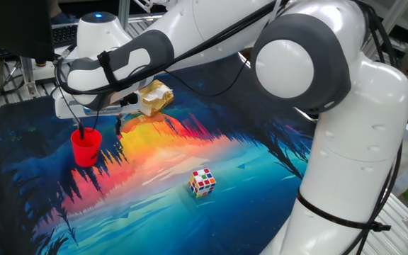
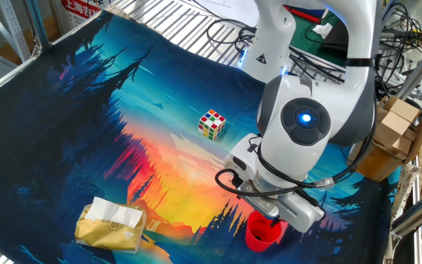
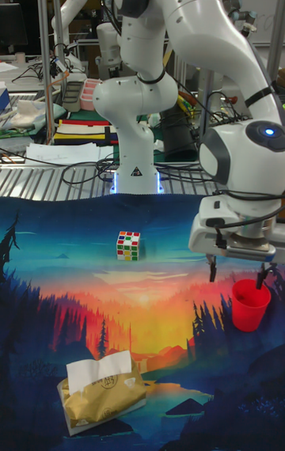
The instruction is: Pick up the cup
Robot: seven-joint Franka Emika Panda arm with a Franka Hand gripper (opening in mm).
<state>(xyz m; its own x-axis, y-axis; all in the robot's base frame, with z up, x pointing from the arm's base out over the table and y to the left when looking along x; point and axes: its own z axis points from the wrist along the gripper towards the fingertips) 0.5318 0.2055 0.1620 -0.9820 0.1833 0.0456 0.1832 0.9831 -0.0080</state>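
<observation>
The cup [image 1: 86,147] is small, red and upright on the left part of the printed cloth. It also shows in the tall fixed view as the cup [image 3: 251,305], and half hidden under the hand as the cup [image 2: 264,233]. My gripper [image 1: 100,129] hangs just above it, open. One finger dips at the cup's mouth, the other stands outside, beside the wall toward the cloth's middle. In the tall view the gripper [image 3: 237,273] straddles the cup's left rim. Nothing is held.
A Rubik's cube [image 1: 202,182] sits mid-cloth, well away from the cup. A yellow tissue pack [image 1: 154,97] lies behind the arm, and shows near the front edge as the tissue pack [image 3: 101,392]. Cardboard boxes [image 2: 390,132] and cables lie beyond the cloth.
</observation>
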